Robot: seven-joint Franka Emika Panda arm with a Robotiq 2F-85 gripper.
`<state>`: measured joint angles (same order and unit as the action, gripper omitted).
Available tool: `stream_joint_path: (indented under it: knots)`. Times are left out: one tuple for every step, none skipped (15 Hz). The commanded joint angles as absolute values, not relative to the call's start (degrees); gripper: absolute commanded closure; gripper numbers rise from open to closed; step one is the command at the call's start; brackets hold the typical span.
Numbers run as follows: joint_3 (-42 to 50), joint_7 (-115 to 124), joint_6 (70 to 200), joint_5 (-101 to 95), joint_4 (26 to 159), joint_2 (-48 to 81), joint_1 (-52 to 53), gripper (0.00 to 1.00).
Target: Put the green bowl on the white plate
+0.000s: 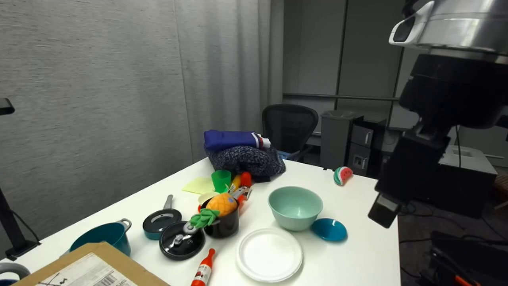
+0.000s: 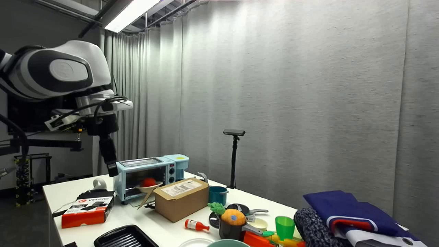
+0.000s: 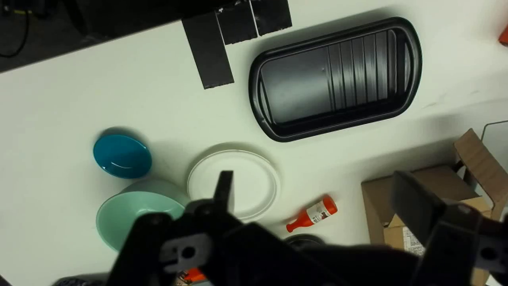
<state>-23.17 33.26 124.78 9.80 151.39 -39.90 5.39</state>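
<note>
At L in an exterior view you've got a teal pot (image 1: 105, 235), then a red btl (image 1: 203, 272) lying on the table (image 1: 369, 254), then the white plate (image 1: 270, 254). Green bowl (image 1: 295, 207) is upright, just beside the plate; can't tell if touching. Blue dish (image 1: 329, 229) is right by bowl. At R your claw (image 1: 384, 210) hangs raised, well apart from bowl, spread wide per wrist view.

Wrist view: down onto table (image 3: 59, 105); both exterior views: across it.
</note>
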Motion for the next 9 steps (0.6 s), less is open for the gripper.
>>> stream_joint_path:
  knots:
    - [-22.3, 33.8, 124.7, 9.0, 151.3, -39.7, 6.3, 0.0]
    - [-22.3, 33.8, 124.7, 9.0, 151.3, -39.7, 6.3, 0.0]
    - [-22.3, 33.8, 124.7, 9.0, 151.3, -39.7, 6.3, 0.0]
    - [-22.3, 33.8, 124.7, 9.0, 151.3, -39.7, 6.3, 0.0]
    - [-22.3, 33.8, 124.7, 9.0, 151.3, -39.7, 6.3, 0.0]
    - [-22.3, 33.8, 124.7, 9.0, 151.3, -39.7, 6.3, 0.0]
    - [-20.8, 31.6, 123.9, 9.5, 150.6, -38.3, 6.5, 0.0]
    - [-20.5, 30.8, 123.7, 8.2, 150.3, -37.6, 5.8, 0.0]
    - [-19.9, 29.8, 123.9, 7.6, 150.1, -36.8, 5.4, 0.0]
